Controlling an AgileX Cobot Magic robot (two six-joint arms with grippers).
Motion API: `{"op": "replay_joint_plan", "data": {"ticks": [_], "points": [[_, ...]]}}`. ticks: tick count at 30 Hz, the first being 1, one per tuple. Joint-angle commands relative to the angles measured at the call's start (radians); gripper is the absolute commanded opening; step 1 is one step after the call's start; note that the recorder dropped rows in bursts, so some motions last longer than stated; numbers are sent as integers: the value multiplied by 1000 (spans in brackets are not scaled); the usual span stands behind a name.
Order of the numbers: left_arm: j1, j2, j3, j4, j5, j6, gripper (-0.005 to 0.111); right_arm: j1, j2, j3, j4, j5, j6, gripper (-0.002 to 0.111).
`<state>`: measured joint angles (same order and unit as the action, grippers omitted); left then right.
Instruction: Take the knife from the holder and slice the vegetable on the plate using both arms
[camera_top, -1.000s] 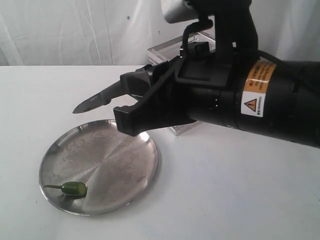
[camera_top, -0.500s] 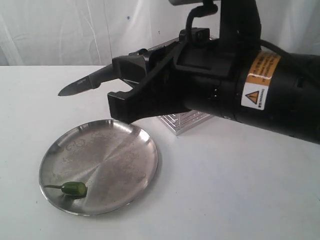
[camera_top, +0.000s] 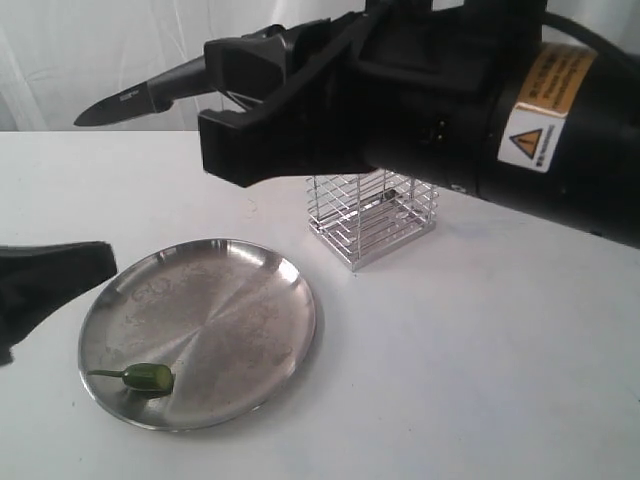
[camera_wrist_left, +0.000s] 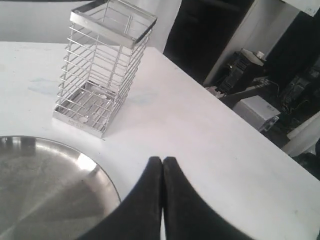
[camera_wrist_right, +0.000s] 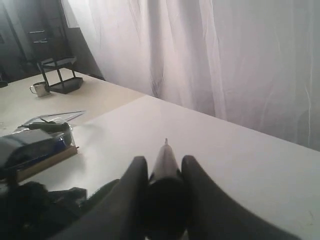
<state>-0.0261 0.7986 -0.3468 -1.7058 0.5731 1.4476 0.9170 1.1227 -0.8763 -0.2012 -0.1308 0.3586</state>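
Note:
My right gripper (camera_top: 222, 100) is shut on the handle of the black knife (camera_top: 140, 97) and holds it high above the table, blade pointing left. From the right wrist the knife (camera_wrist_right: 165, 150) runs out between the two fingers (camera_wrist_right: 137, 172). The empty chrome wire holder (camera_top: 372, 215) stands behind the steel plate (camera_top: 230, 300). A small green chilli, the vegetable (camera_top: 148, 377), lies near the plate's front left rim. My left gripper (camera_top: 95, 258) reaches in well above the table at the left edge beside the plate; its wrist view shows it shut (camera_wrist_left: 163, 161) and empty, near the plate (camera_wrist_left: 45, 185), facing the holder (camera_wrist_left: 102, 75).
A white curtain hangs behind the white table. Past the table's far edge the left wrist view shows dark equipment and a grey box (camera_wrist_left: 255, 110). The right wrist view shows a second table with a mug (camera_wrist_right: 37, 89), a black rack (camera_wrist_right: 62, 75) and clutter.
The right gripper has lifted the knife up and to the left, uncovering the holder. The left gripper has come into the exterior view at the left edge.

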Motion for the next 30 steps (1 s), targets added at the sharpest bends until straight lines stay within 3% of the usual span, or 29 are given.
{"op": "replay_joint_plan", "data": {"ticks": [1,10,22,30], "points": [[-6,215,-137,-39,23,60,0,1,-8,-9,-5,-39,3,0],[-8,366,-318,-39,58,75,0,1,-2,-9,-5,-11,0,0],[-8,371,-353,-39,23,96,0,1,-2,-9,-20,233,-51,0],[-8,371,-352,-39,27,96,0,1,-2,-9,-20,302,-71,0]]}}
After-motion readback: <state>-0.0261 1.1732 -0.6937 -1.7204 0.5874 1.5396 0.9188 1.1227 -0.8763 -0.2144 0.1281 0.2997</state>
